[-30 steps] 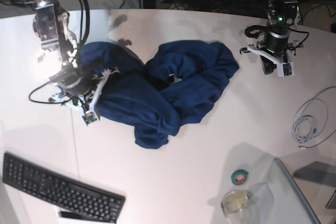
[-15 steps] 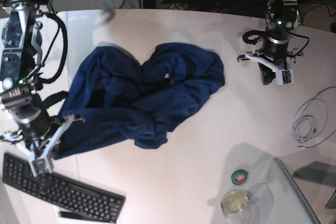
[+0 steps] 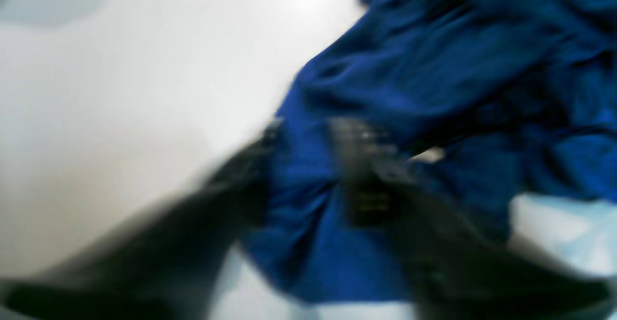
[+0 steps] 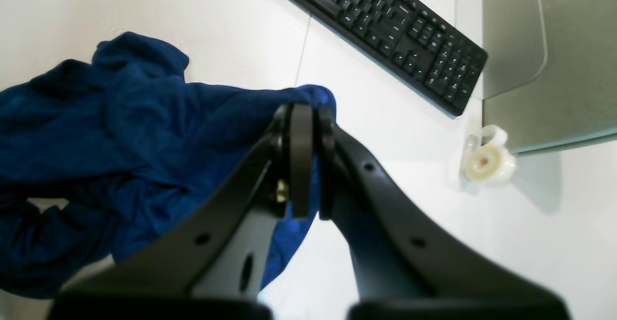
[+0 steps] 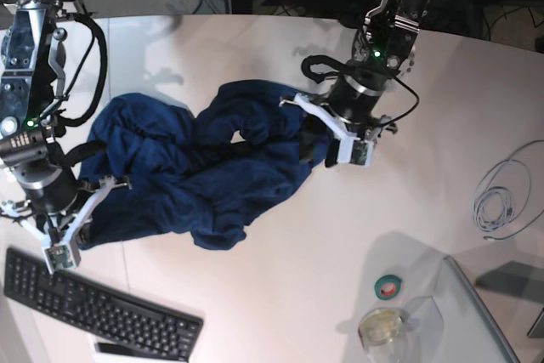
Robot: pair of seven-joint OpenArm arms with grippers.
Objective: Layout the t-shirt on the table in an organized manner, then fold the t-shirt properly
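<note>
Currently my right fingers [image 4: 304,166] stay clenched on a t-shirt [image 5: 200,172] edge, crumpled mid-tabletop [image 5: 280,295]. Left fingers are blurred, partly open. Pinch a second edge, then spread apart slowly.

Black arms, white wrist brackets; black fingers [image 4: 301,161], looping cables
</note>
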